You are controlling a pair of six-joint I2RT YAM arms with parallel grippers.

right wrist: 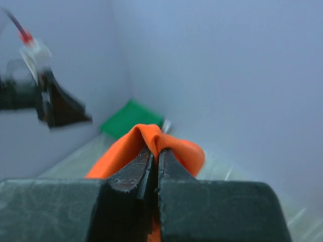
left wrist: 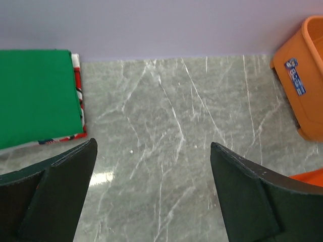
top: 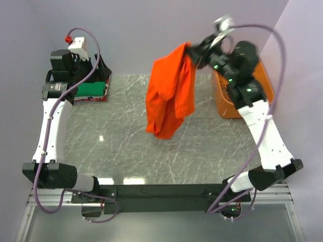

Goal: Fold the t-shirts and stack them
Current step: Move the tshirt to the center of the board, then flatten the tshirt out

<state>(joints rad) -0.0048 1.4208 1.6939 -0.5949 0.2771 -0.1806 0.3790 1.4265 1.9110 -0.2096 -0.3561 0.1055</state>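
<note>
Dark fingers (right wrist: 128, 176) of the right hand (right wrist: 154, 151) fill the bottom of the right wrist view. They are pressed almost together, with a bunched ridge of the orange-red shirt (right wrist: 176, 146) pinched between their tips. The cloth bulges up and over the tips and falls away on the far side of them.

From above, this hand is raised over the far right part of the desk (top: 126, 146). The shirt hangs from it as a long, loose drape, down and to the left over the far middle of the desk. So the shirt sits directly in the hand at its top edge, and all the rest of it is below and to the left of the grasp. Its lowest fold seems to hang at about desk level, but the top view does not show whether it touches.

An orange basket (top: 229, 101) stands at the far right edge, beneath the right arm.

The left hand (left wrist: 152, 146) is spread wide over the far left of the desk, with grey marble showing between its fingers. Just to its left lies a folded green shirt (left wrist: 35, 96), resting on thinner white and red shirts (left wrist: 78, 75) whose edges show along its right side. That stack is well apart from the hanging shirt.
</note>
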